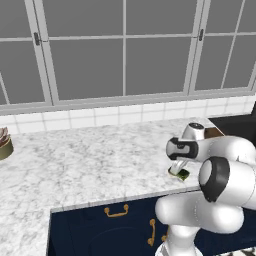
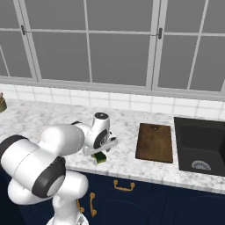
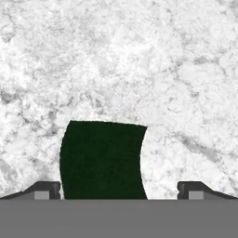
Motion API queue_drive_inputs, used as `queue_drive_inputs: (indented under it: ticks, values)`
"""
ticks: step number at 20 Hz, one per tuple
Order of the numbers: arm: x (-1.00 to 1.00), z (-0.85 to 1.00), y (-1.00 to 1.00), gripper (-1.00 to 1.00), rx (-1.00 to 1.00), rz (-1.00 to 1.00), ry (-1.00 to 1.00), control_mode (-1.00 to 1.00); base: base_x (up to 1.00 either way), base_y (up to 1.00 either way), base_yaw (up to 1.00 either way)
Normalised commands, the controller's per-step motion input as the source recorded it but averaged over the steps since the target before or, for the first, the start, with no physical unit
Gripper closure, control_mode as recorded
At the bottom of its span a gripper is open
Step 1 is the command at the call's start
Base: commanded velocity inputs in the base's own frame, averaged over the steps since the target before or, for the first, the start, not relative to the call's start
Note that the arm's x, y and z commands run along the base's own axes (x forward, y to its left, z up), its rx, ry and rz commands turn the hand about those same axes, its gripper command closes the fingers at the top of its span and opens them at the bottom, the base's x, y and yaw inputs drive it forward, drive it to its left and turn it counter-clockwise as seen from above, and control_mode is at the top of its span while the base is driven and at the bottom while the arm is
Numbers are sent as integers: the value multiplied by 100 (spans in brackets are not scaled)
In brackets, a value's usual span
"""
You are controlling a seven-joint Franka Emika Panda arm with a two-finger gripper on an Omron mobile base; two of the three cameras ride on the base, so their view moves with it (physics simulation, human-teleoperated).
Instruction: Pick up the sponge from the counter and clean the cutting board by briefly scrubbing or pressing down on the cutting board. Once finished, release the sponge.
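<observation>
The sponge (image 3: 102, 160), dark green on top with a yellow-green side (image 2: 100, 158), lies on the white marble counter (image 1: 100, 160) near its front edge. My gripper (image 3: 118, 190) hangs low right over the sponge (image 1: 182, 174), open. One fingertip (image 3: 46, 190) is at the sponge's edge and the other fingertip (image 3: 190, 190) stands clear of it with marble between. In the base views the gripper (image 2: 99, 154) (image 1: 179, 170) points down at the sponge. The brown wooden cutting board (image 2: 154, 143) lies flat to the right, partly hidden by the arm in the left base view (image 1: 216, 132).
A black sink basin (image 2: 200, 145) sits right of the board. A small pot (image 1: 4, 145) stands at the far left of the counter. Tiled backsplash and windows run behind. Navy cabinets with brass handles (image 2: 123, 186) are below the counter's front edge.
</observation>
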Motion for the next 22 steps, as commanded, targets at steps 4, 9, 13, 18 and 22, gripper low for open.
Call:
queue_drive_inputs:
  ticks: [4,9,13,18,22]
  values:
    - [5,-22,0,-100,0,1,0,-100,0,0,0]
    - [1,-25,0,-100,0,3,0,-100,0,0,0]
    - [-22,-29,15,-100,0,4,-1,-100,0,0,0]
    - [-31,-9,14,-100,0,6,-2,-100,0,0,0]
    - [-6,-2,1,-100,0,3,0,-100,0,0,0]
